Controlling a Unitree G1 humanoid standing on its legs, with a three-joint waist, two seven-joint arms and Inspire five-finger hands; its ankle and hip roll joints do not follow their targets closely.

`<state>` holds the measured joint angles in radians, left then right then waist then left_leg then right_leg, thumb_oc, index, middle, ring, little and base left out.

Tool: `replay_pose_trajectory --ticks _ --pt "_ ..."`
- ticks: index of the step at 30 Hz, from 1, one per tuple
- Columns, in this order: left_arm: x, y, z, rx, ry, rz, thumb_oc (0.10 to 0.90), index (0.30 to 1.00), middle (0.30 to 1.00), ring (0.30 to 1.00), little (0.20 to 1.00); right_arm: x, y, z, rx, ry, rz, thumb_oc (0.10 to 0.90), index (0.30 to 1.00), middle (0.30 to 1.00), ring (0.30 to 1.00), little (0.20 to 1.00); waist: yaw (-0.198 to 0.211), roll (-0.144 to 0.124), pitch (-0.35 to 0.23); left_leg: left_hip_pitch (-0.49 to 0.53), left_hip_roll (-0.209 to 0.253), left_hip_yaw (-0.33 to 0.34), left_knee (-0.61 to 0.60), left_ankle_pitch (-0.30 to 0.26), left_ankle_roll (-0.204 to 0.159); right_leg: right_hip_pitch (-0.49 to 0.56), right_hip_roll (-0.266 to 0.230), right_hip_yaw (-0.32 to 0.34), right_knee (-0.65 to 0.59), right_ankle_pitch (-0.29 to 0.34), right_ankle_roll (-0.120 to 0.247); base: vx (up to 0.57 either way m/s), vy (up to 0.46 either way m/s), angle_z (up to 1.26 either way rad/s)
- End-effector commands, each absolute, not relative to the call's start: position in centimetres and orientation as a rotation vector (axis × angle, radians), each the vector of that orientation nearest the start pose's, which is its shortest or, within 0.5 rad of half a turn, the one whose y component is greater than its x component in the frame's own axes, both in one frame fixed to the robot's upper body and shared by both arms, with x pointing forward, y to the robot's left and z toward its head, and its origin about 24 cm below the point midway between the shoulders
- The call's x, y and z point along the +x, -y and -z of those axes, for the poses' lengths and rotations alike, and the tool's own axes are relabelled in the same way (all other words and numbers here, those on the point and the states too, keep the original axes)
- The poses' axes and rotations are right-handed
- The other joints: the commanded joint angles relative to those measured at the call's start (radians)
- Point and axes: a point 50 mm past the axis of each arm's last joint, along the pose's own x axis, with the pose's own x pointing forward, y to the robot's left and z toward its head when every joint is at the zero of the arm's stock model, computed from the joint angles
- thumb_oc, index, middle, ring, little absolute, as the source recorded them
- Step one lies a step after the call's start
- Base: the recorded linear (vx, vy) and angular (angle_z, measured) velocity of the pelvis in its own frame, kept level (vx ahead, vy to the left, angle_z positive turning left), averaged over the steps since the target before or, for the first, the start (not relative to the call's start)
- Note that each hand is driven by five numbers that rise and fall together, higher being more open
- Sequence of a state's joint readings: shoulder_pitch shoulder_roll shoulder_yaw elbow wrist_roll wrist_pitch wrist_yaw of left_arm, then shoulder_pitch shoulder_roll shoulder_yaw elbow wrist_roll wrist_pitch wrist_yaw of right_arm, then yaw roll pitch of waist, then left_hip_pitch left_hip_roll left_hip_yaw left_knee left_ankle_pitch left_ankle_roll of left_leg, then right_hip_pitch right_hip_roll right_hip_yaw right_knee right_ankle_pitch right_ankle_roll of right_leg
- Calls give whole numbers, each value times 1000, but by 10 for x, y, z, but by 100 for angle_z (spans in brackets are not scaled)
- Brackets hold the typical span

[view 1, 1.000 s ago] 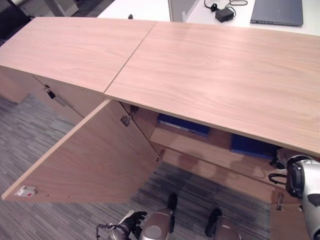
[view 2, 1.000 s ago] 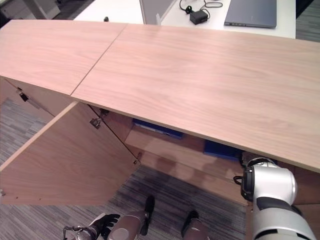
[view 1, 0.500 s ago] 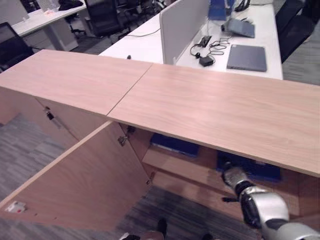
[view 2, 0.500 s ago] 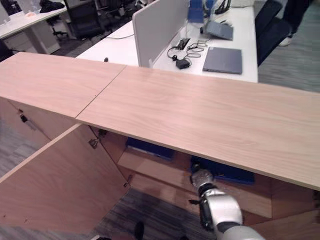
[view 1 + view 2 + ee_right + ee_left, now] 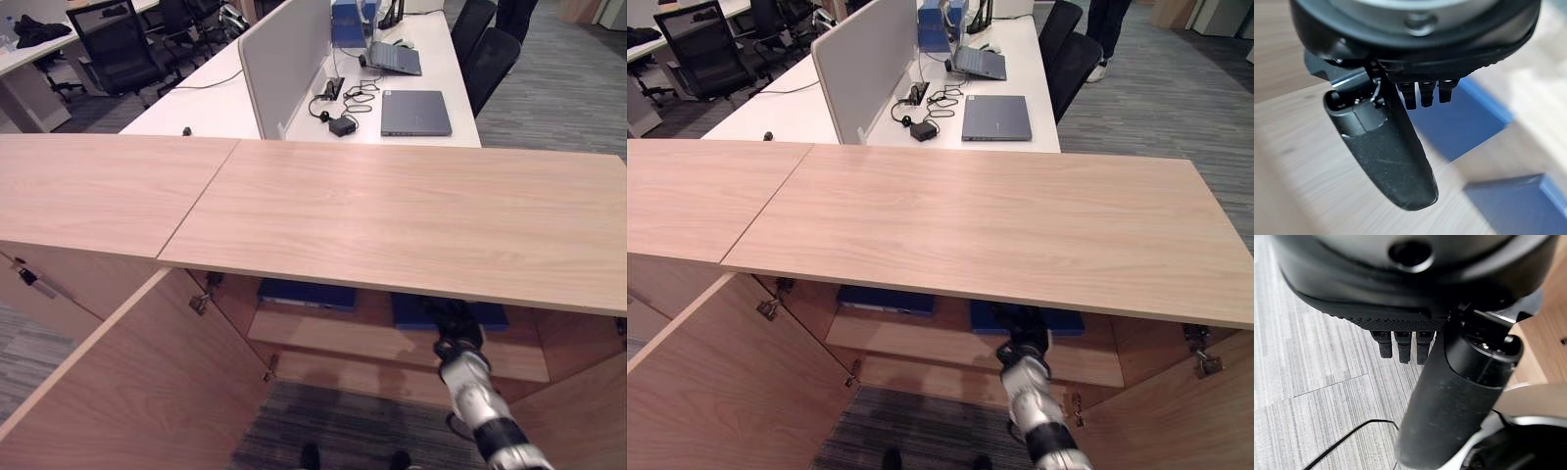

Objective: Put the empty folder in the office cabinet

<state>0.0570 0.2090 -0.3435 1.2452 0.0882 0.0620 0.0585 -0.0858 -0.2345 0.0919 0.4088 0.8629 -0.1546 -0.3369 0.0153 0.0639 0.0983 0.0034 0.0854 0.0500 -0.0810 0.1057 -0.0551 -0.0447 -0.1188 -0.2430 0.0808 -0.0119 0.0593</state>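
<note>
Folder (image 5: 1027, 317) half hidden under cabinet top (image 5: 999, 220); right hand (image 5: 1400, 142) above, empty.

The right hand (image 5: 1400, 98) hangs empty over two blue folders (image 5: 1459, 122) on a wooden shelf (image 5: 1298, 147).

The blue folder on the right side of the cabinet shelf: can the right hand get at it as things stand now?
Probably yes. The right hand is already inside the open cabinet, right at the blue folder on the shelf. Both doors are open, and nothing stands between them.
</note>
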Motion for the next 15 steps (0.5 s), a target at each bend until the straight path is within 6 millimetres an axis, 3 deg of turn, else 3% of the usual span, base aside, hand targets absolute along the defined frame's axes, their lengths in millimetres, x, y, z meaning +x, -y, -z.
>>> replay_pose_trajectory --ticks 1,6,7,9,11,12,15 --pt "119 -185 162 481 -1125 215 800 900 900 900 900 291 224 -34 518 5 397 800 900 900 900 900 9 -13 2 37 59 -11 -4 -82 -100 57 -72 -6 14 -91 65 1 -17 4" --pt "115 -181 163 488 -1119 256 800 900 900 900 900 282 228 -25 463 -19 361 800 900 900 900 900 4 -20 -10 47 57 2 -6 -88 -100 76 -72 8 -41 -54 76 5 3 -2" --pt "112 -181 164 482 -1119 261 800 900 900 900 900 272 228 -20 409 -34 307 800 900 900 900 900 -5 -25 -13 56 55 18 -6 -92 -99 80 -72 21 -56 -39 81 12 11 -7" --pt "115 -184 162 464 -1111 238 800 900 900 900 900 263 227 -18 346 -38 235 400 300 300 300 300 -18 -30 -13 61 57 31 -6 -96 -96 77 -71 35 -64 -31 88 5 10 -15" --pt "117 -187 161 457 -1106 225 800 900 900 900 900 259 227 -17 313 -43 200 400 300 300 300 300 -26 -33 -13 65 58 39 -6 -99 -96 75 -69 42 -68 -28 91 12 5 -26" --pt "117 -191 161 445 -1102 215 800 900 900 900 900 250 232 -21 164 -36 151 400 300 300 300 300 -34 -38 -16 74 60 53 -6 -105 -95 77 -68 53 -74 -24 94 45 0 -30" --pt "119 -191 159 432 -1087 215 800 900 900 900 900 240 246 -21 -49 -64 150 400 300 300 300 300 -42 -41 -17 85 62 56 -6 -111 -92 85 -70 59 -73 -27 97 58 -9 -24"
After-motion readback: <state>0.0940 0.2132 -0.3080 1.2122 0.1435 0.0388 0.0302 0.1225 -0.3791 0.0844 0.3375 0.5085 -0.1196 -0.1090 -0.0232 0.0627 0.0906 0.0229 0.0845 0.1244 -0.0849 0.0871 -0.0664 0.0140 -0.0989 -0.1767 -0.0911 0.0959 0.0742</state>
